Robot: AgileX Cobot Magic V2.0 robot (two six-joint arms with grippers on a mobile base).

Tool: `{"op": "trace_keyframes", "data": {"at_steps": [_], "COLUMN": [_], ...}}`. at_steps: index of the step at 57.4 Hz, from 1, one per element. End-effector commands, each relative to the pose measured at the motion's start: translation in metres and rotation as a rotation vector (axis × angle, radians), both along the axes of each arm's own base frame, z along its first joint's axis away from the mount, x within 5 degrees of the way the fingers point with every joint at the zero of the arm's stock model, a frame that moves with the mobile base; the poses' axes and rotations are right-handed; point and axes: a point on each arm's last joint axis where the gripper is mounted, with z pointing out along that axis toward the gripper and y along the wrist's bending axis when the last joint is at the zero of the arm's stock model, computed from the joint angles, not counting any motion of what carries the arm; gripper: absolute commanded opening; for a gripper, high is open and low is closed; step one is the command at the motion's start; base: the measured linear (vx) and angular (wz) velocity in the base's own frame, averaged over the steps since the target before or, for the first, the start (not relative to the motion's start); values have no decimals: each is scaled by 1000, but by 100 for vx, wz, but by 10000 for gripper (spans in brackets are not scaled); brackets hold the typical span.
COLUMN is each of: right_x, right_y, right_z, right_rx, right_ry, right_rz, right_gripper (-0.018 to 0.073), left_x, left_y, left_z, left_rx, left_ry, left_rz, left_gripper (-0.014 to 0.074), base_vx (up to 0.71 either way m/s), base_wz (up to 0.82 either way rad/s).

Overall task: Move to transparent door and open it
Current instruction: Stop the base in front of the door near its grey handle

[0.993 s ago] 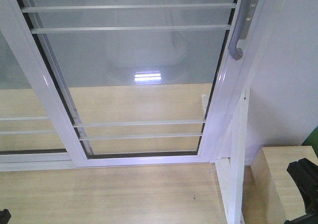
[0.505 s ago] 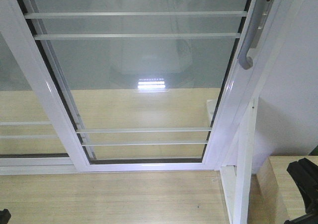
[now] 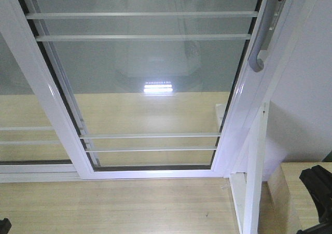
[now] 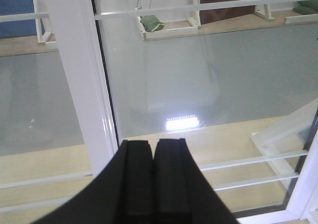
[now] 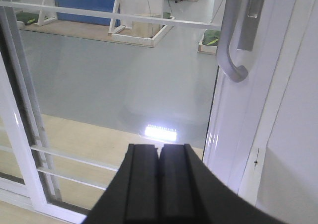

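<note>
Transparent door fills most of your front view. It stands upright, its bottom rail meets the pale wood floor, and thin white bars cross the glass in pairs, high and low.

The grey curved handle sits on the door's right upright, near the top right corner of the front view. That upright lies close beside the white wall.

At the door's left upright a second barred panel overlaps it. You cannot tell which of the two is in front.

A bright glare patch sits mid-glass.

Right gripper: the black fingers are pressed together and hold nothing. It points at the glass, low and left of the handle, clearly apart from it. The handle's hooked lower end shows in the upper right of the right wrist view.

Left gripper: the fingers are likewise closed flat on each other, with nothing between them. It faces the glass just right of a broad white upright.

Lower right in the front view, a white post stands beside a wooden block.
</note>
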Motion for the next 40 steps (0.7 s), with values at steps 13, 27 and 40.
{"op": "trace_keyframes", "data": {"at_steps": [13, 27, 40], "right_x": [1, 1, 1], "right_y": [0, 0, 0], "right_z": [7, 7, 14], "right_rx": [19, 19, 43], "right_ry": [-89, -89, -165], "right_rz": [1, 1, 0], "right_gripper": [-4, -4, -4], "left_x": [1, 1, 2], "left_y": [0, 1, 0], "left_z": [6, 8, 17], "left_rx": [-16, -10, -57], "left_ry": [-93, -114, -206], "left_rz": [5, 7, 11], "left_gripper": [-3, -3, -3], "base_vx": [0, 0, 0], "base_wz": [0, 0, 0]}}
